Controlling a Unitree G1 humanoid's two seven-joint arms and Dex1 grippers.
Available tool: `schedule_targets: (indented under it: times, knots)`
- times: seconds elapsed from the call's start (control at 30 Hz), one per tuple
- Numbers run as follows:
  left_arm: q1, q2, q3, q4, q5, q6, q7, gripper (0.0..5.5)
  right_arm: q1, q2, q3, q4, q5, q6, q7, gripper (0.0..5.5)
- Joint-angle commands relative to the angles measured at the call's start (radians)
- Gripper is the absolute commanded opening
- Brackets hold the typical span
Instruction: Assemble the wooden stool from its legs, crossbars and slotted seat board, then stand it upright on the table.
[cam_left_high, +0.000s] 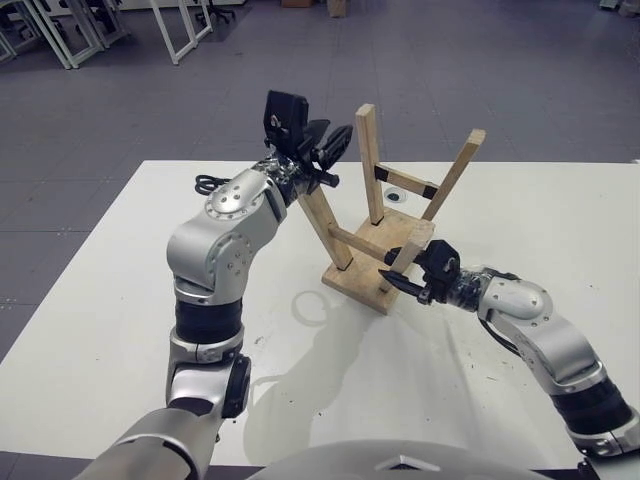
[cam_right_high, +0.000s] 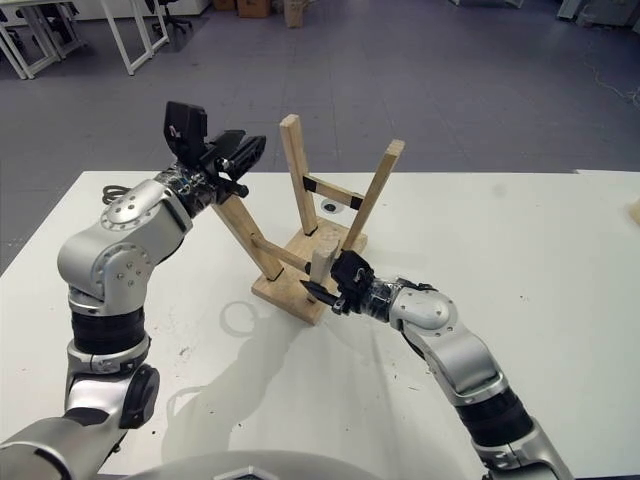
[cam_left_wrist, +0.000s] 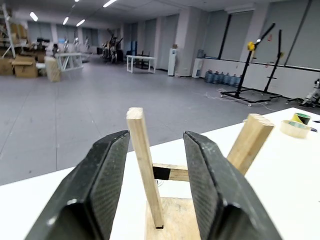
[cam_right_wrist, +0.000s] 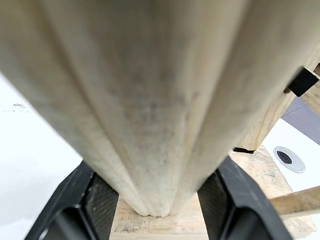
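Stool (cam_left_high: 365, 243) sits upside down on the table (cam_left_high: 100, 270), seat board (cam_left_high: 356, 284) flat. My right gripper (cam_left_high: 402, 272) clamps the short near leg (cam_left_high: 412, 245) above the board; my left gripper (cam_left_high: 335, 155) gapes wide atop the left leg (cam_left_high: 325, 225).

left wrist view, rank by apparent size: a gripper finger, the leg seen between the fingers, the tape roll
1. finger, nearest the camera
2. leg
3. tape roll, far off, so true sizes stay unsure
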Motion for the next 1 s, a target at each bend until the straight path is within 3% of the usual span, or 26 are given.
schedule_targets:
  times: [0.03, 0.13, 0.2, 0.3, 0.4, 0.5, 0.57, 0.73, 1.0]
  knots:
    - [0.286, 0.075, -0.111, 0.146, 0.061, 0.053, -0.079, 2.01, 0.162, -0.053, 0.067, 0.162, -0.065, 0.167, 0.003, 2.04]
    - [0.207, 0.022, 0.028, 0.046, -0.132, 0.098, -0.113, 2.01, 0.179, -0.047, 0.06, 0.173, -0.059, 0.137, 0.011, 2.04]
    - [0.108, -0.022, 0.163, -0.048, -0.427, 0.143, -0.121, 2.01, 0.191, -0.046, 0.055, 0.191, -0.051, 0.095, 0.035, 2.04]
    - [-0.129, 0.049, 0.374, -0.047, -0.923, 0.088, -0.004, 2.01, 0.196, -0.072, 0.046, 0.237, -0.056, 0.026, 0.09, 2.04]
    - [-0.291, 0.173, 0.531, 0.098, -0.988, -0.013, 0.11, 2.01, 0.187, -0.097, 0.027, 0.273, -0.046, -0.011, 0.131, 2.04]
    - [-0.31, 0.254, 0.614, 0.214, -0.984, -0.07, 0.187, 2.01, 0.18, -0.111, 0.024, 0.288, -0.036, -0.032, 0.172, 2.04]
    - [-0.205, 0.339, 0.53, 0.293, -0.755, -0.078, 0.174, 2.01, 0.19, -0.12, 0.019, 0.278, -0.019, -0.04, 0.209, 2.04]
    - [0.114, 0.428, 0.082, 0.382, -0.162, -0.168, 0.124, 2.01, 0.154, -0.153, 0.017, 0.275, 0.009, -0.062, 0.296, 2.04]
    - [0.196, 0.383, -0.003, 0.345, 0.062, -0.22, 0.047, 2.01, 0.1, -0.145, 0.012, 0.279, 0.014, -0.066, 0.321, 2.04]
